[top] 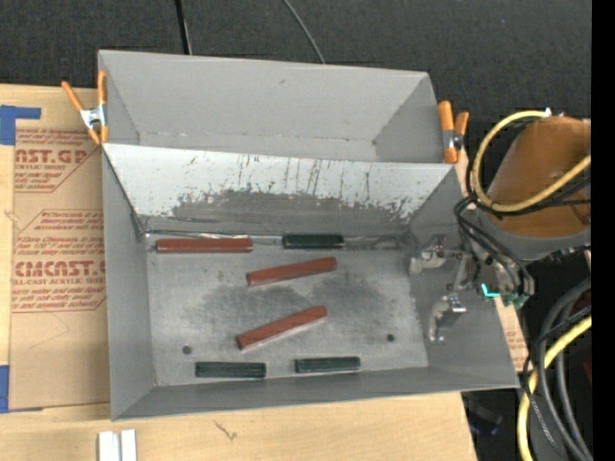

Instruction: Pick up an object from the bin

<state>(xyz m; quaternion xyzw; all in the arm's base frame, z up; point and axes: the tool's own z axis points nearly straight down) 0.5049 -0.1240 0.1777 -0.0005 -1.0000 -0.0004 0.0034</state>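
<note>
My gripper (433, 292) hangs over the right edge of the bin floor, against the right wall. Its two fingers stand apart, open, with nothing between them. Nearest to it lie a dark green bar (327, 364) by the front wall and a red-brown bar (282, 327) slanted in the middle of the floor. A second red-brown bar (291, 273) lies a little further back. All of them are well to the left of the fingers.
Along the back wall lie a red-brown bar (204, 245) and a dark green bar (312, 241). Another dark green bar (231, 371) rests at the front left. The arm with its orange cover and yellow cables stands outside the right wall.
</note>
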